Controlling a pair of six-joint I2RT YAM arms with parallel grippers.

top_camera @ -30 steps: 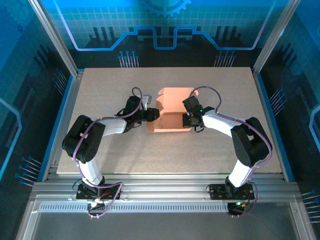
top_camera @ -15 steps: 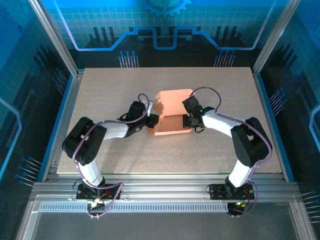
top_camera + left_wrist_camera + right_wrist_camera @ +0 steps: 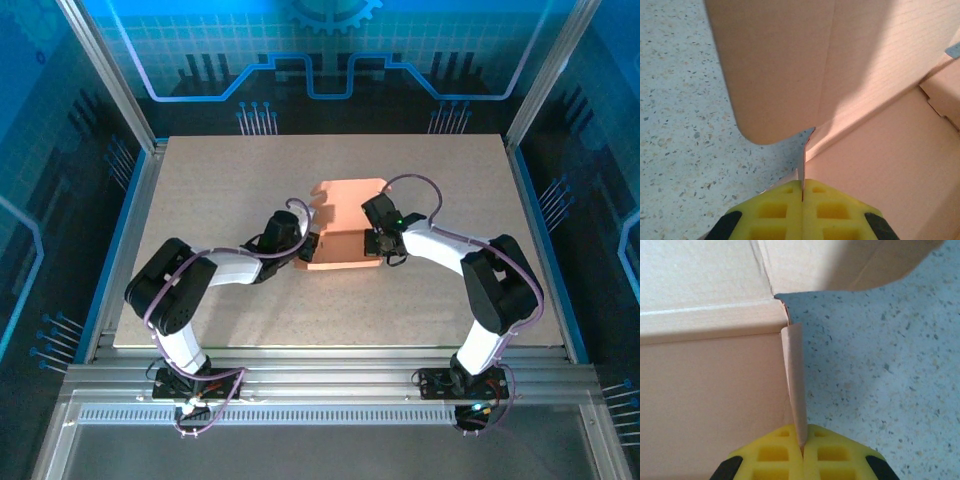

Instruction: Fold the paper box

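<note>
- Left wrist: left gripper [image 3: 802, 192] clenched on a thin side edge of the paper box [image 3: 880, 165]; rounded flap [image 3: 775, 70] hangs just ahead, blocking the view beyond.
- Right wrist: right gripper [image 3: 802, 442] pinching the narrow side tab [image 3: 794, 380].
- Top external: box sits mid-table [image 3: 450, 290], between both arms.

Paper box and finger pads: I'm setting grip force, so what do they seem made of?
The paper box looks like thin matte salmon cardboard: fine ribbed lines, sharp creases, thin cut edges. The finger pads look like yellow rubber or foam, given moulded square recesses; which is unclear.
</note>
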